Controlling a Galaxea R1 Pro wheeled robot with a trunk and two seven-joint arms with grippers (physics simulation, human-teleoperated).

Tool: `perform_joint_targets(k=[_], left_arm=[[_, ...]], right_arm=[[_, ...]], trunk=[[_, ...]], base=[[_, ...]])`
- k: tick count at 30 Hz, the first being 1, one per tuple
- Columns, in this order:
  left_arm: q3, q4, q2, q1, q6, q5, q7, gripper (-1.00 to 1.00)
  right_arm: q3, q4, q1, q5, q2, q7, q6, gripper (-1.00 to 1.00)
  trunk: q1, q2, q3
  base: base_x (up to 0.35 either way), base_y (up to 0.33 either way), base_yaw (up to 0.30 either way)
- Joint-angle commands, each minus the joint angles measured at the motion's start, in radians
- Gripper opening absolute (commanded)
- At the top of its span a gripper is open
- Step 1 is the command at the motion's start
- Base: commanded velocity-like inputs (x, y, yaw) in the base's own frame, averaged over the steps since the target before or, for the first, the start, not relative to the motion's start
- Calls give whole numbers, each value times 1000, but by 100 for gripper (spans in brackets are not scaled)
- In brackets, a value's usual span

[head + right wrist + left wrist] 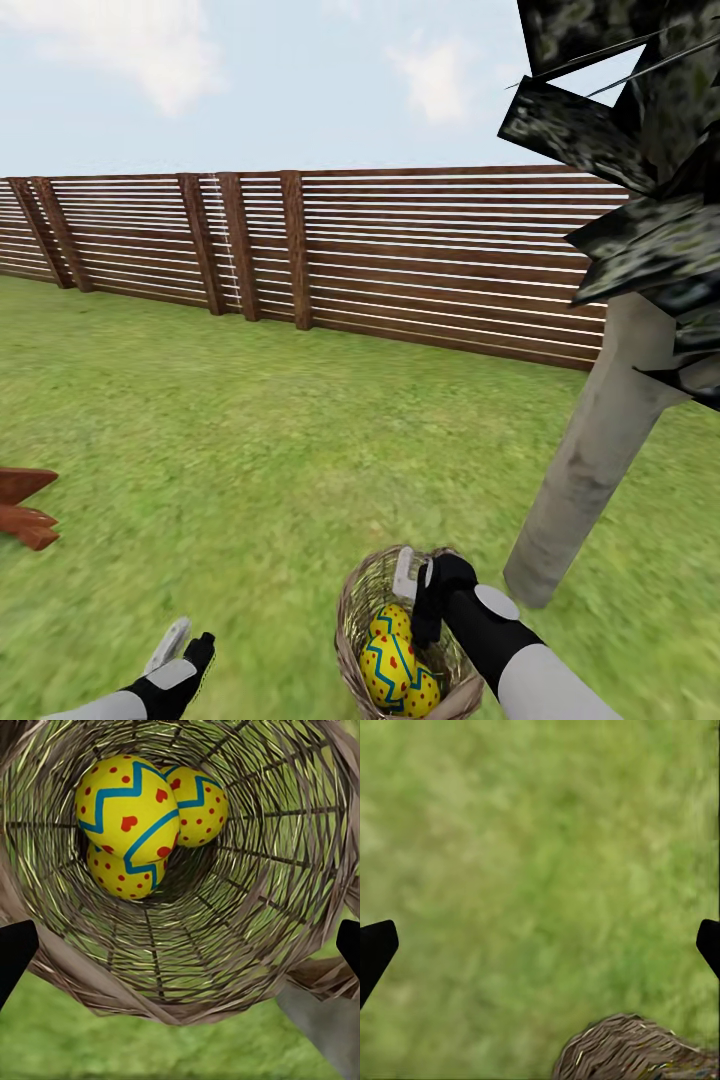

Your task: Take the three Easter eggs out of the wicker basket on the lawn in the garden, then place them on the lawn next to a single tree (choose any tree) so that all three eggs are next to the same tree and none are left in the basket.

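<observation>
While over basket (352, 620): pincer (418, 580) agape.

The wicker basket (225, 967) is of thin brown-grey twigs, woven open and rough. The three Easter eggs (127, 814) inside have a smooth, slightly glossy painted shell (yellow with blue and red marks). The lawn (260, 440) looks like soft, mottled matt grass. The fence (420, 260) is of brown wooden slats. The tree (600, 440) has a pale, matt, rough trunk.
</observation>
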Motion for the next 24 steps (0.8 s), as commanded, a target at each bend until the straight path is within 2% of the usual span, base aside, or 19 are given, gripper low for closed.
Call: perform_joint_targets(k=[1,3,5,9,11,15,18,24], left_arm=[[2,-13,16,-2,-2,-1,-50,100],[3,-51,43,-5,6,-1,-115,100],[4,-123,72,-7,71,0,-162,100],[2,-378,97,-7,358,-2,-193,100],[0,-460,99,-6,431,-4,-193,100],[-1,-517,100,-6,479,-2,-199,100],[-1,-519,100,-6,484,-2,-200,100],[-1,-515,100,-5,487,-4,-197,100]], right_arm=[[2,-1,-1,6,0,6,3,100],[1,-1,-1,6,-1,5,3,100],[-1,-1,-1,6,-3,5,3,100],[-10,0,-1,6,-9,4,-1,100],[-29,0,-1,6,-10,4,-2,100],[-77,1,-1,6,-5,4,-3,100],[-88,1,-1,6,-4,3,-2,100],[-87,-7,2,7,2,-3,-2,100]], trunk=[[0,0,-1],[0,0,-1],[0,0,-1],[0,0,-1],[0,0,-1],[0,0,-1],[0,0,-1],[23,-42,-20]], base=[[0,0,0],[0,0,0],[0,0,0],[0,0,0],[0,0,0],[0,0,0],[0,0,0],[0,0,0]])
